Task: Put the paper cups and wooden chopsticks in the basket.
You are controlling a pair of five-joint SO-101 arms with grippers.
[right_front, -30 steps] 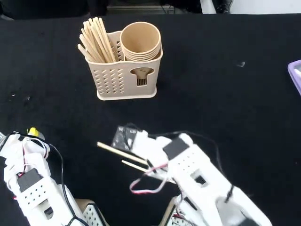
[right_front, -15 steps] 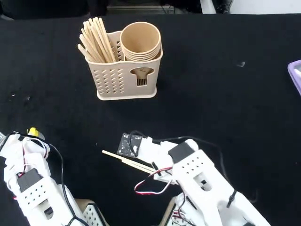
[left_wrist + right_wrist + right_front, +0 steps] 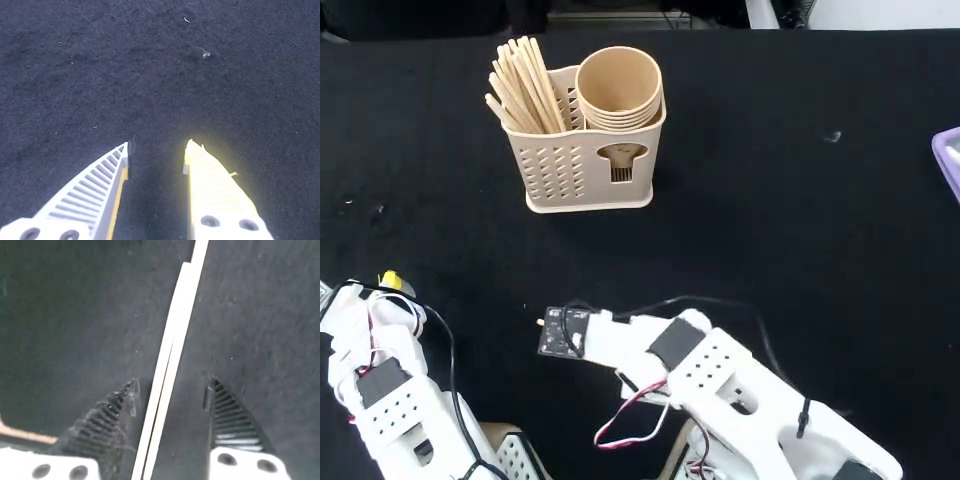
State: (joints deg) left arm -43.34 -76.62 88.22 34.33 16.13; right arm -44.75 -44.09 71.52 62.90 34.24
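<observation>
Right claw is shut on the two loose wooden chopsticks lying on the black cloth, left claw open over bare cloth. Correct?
One thing is off: the right claw is open, not shut. The right wrist view shows the two pale wooden chopsticks lying on the black cloth between its fingertips, which stand apart on either side. The left claw is open over bare cloth, as you said.
</observation>
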